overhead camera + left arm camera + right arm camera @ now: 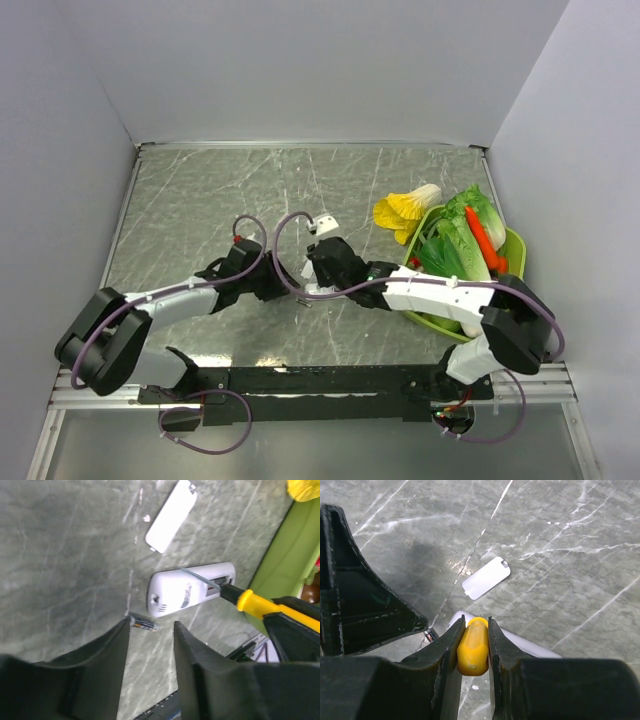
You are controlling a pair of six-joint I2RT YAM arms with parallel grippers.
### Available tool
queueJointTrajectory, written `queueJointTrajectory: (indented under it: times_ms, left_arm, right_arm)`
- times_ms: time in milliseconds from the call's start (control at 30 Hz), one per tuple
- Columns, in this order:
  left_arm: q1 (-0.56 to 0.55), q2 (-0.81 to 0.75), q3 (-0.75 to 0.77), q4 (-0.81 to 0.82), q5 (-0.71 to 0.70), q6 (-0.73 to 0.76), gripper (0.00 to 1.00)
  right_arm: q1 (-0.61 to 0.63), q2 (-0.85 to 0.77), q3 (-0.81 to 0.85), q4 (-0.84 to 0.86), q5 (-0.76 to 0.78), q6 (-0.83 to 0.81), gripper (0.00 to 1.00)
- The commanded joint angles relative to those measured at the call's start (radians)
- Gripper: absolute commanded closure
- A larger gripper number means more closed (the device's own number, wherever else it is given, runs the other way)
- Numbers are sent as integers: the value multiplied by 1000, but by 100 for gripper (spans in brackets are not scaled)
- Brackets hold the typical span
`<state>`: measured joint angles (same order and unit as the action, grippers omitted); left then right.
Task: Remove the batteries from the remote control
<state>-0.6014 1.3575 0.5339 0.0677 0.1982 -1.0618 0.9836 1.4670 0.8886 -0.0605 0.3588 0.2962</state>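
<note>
The white remote control (187, 590) lies on the marble table with its greyish recess (218, 583) facing up. A yellow-handled tool (254, 604) has its thin metal tip over the white casing, past that recess. My right gripper (476, 622) is shut on the tool's yellow handle (473, 647), and the remote (532, 645) shows partly behind its fingers. One small dark battery (144, 624) lies on the table beside the remote's near end, just beyond the tip of one left finger. My left gripper (150, 630) is open with only bare table between its fingers (117, 655).
A flat white cover plate (170, 516) lies loose on the table beyond the remote, also in the top view (325, 224). A green basket (512, 243) of vegetables stands at the right, with a yellow leafy vegetable (403, 211) beside it.
</note>
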Motion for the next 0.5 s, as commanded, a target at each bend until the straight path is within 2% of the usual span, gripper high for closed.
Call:
queueJointTrajectory:
  times_ms: [0, 100, 133, 233, 267, 333, 467]
  left_arm:
    - [-24, -41, -8, -49, -39, -32, 52]
    - [-29, 3, 18, -138, -63, -157, 57]
    - [-40, 18, 35, -214, -71, -226, 65]
    - [-75, 46, 122, -383, -140, -377, 68]
    - [-84, 46, 183, -479, -184, -394, 68]
    - [-109, 46, 241, -546, -235, -426, 66]
    - [-112, 45, 299, -580, -293, -443, 69]
  right_arm:
    - [-5, -122, 9, -24, 51, -20, 100]
    - [-5, -184, -4, -38, 74, -16, 100]
    - [-5, -201, -11, -45, 77, -14, 100]
    - [-5, -261, -40, -48, 83, -5, 100]
    - [-5, -286, -54, -48, 83, -6, 100]
    - [-5, -309, -66, -53, 86, -5, 100]
    - [-3, -352, -103, -36, 78, -6, 100]
